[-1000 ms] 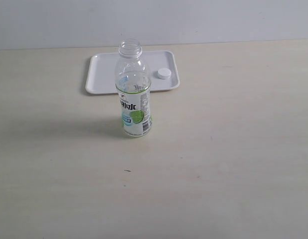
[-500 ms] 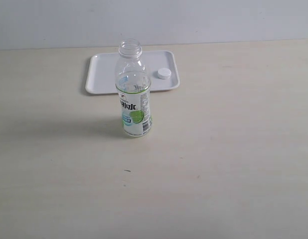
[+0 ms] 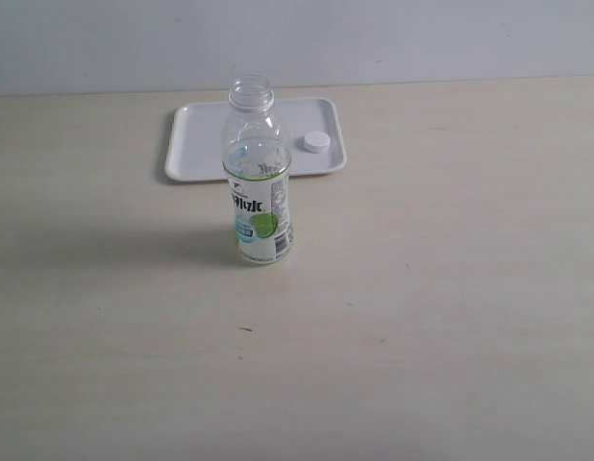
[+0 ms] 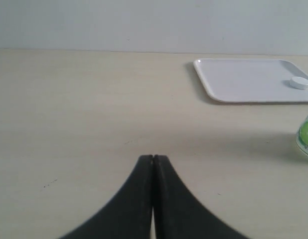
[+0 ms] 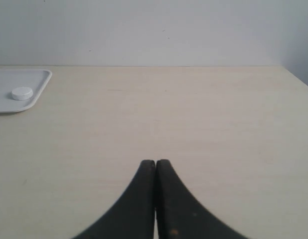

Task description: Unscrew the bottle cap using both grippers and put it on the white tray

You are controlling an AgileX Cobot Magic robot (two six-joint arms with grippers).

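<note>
The bottle cap (image 3: 316,142) is off the bottle (image 3: 258,182). It lies flat on the white tray (image 3: 196,154), near the tray's right end. The tray is at the far side of the table (image 3: 451,288). The bottle stands straight up just in front of the tray, and its mouth is open. The cap is behind the bottle and a little to the right.

The left gripper (image 4: 153,158) is pressed closed and holds nothing. The right gripper (image 5: 155,162) is pressed closed too, also with nothing in it. Both hang over bare table, well apart from the cap and the bottle. I cannot tell which one is nearer to the cap. The job looks done, so I think no more reaching is needed.
</note>
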